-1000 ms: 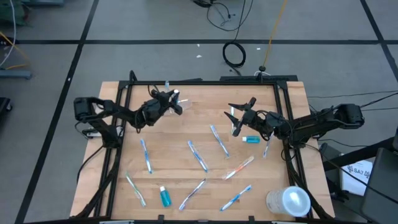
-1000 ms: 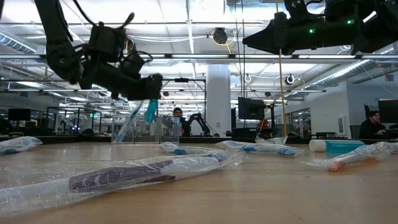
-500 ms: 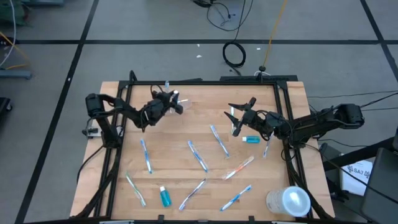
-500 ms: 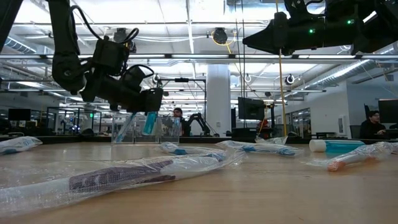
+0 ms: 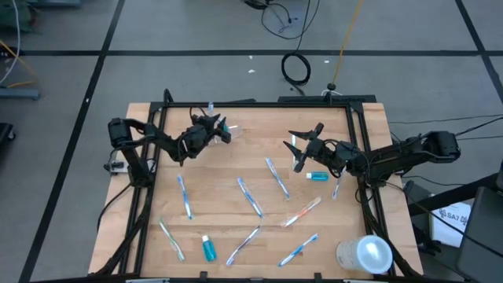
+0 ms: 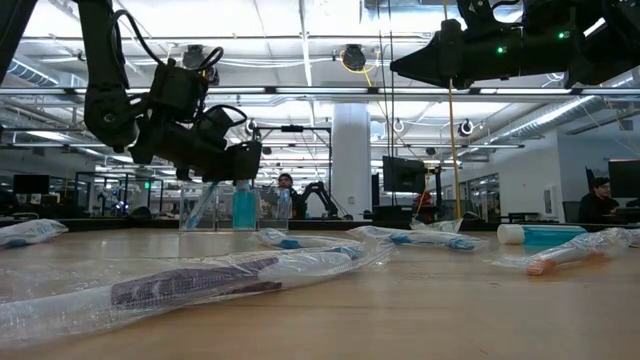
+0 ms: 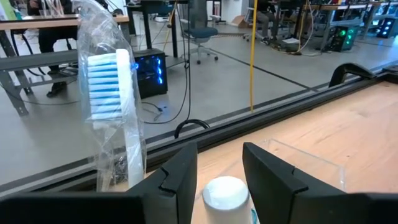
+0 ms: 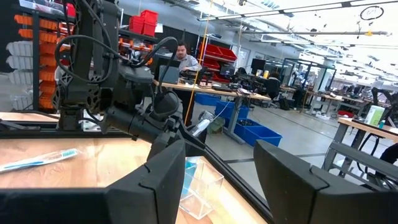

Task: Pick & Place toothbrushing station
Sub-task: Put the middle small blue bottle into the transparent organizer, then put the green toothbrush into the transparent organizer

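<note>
Released since half a second ago, the blue-green bottle [image 6: 243,207] now stands upright in the clear cup [image 6: 215,210], just under the left end effector [image 6: 243,172].
High view: wooden surface [image 5: 236,161] strewn with wrapped toothbrushes [image 5: 250,196]; left end effector [image 5: 218,129] over the cup at the far edge.
Low view: its fingers part narrowly above the bottle; open office behind.
Left wrist view: white cap [image 7: 225,191] between the fingers, bagged toothbrush [image 7: 111,81] beside.
Right wrist view: right end effector [image 8: 219,180] gapes wide, empty.
</note>
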Robot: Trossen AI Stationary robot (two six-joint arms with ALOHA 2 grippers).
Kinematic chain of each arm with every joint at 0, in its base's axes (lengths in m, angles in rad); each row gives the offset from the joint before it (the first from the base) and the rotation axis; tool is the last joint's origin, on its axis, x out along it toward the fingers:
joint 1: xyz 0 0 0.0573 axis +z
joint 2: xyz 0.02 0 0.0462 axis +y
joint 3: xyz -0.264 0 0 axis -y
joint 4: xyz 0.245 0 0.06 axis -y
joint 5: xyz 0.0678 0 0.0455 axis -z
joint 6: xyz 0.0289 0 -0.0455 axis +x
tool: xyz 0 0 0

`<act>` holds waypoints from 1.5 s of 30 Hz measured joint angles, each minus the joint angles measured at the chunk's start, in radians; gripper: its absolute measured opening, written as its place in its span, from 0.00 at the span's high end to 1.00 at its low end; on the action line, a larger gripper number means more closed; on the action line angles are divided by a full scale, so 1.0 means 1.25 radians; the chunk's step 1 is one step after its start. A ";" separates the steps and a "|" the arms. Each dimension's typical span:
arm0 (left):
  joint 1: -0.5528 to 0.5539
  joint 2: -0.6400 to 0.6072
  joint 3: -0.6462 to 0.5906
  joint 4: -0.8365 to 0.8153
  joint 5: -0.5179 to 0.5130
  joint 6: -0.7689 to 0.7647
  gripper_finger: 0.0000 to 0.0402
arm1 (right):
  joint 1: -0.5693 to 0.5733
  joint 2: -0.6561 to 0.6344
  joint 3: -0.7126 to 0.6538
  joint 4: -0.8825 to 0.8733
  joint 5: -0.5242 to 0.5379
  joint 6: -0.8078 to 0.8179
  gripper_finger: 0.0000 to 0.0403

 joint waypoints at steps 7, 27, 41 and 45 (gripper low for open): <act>-0.010 -0.035 0.000 0.000 0.000 0.061 0.67 | 0.000 0.000 0.000 0.000 0.000 0.000 0.55; -0.206 -0.365 0.001 -0.139 0.117 0.101 0.67 | 0.000 0.000 0.000 -0.001 0.000 -0.002 0.55; -0.416 -0.416 0.001 -0.305 0.128 0.014 0.67 | 0.000 0.000 0.000 -0.009 0.000 0.026 0.55; -0.439 -0.416 0.001 -0.304 0.130 -0.004 0.67 | 0.000 0.000 0.000 -0.033 0.001 0.029 0.55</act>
